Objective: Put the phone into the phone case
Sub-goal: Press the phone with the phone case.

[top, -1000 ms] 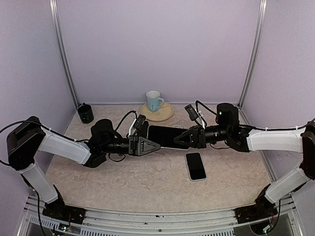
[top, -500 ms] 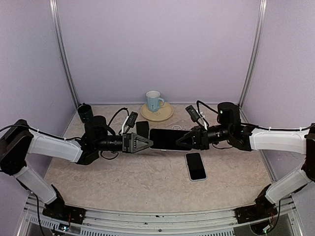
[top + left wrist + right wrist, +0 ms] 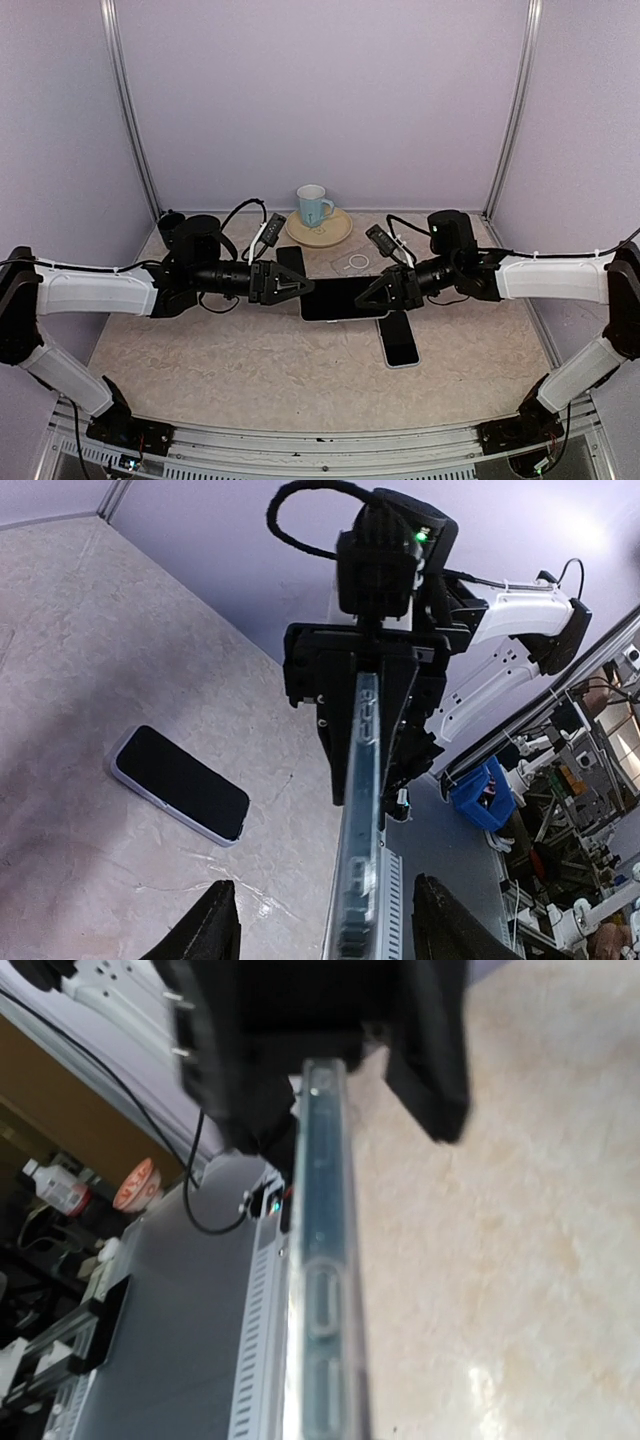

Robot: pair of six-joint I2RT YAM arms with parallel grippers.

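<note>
The right jaws are clamped tight on one short end of a phone; the left wrist view shows them head-on, pinching its thin clear edge. The left jaws stand wide apart at the opposite end, with a finger (image 3: pixel 215 935) on either side of the edge and neither pressing it. From overhead the phone hangs between the two arms, long axis running 9 to 3 o'clock, with its broad dark face turned up.

Another phone (image 3: pixel 398 340) lies flat on the bench (image 3: pixel 220 350), screen up, at about 5 o'clock from the held phone. Seen from above, its far end sits just under the held phone's near right corner. Neither arm touches it.

Further back, at 12 o'clock from the held phone, a small pale ring (image 3: pixel 355 263) lies on the bench. Beyond that, near 11 o'clock, a light blue mug (image 3: pixel 312 205) stands upright on a yellow plate (image 3: pixel 335 232). A black cup (image 3: pixel 172 230) sits in the far left corner, partly hidden behind the left arm.
</note>
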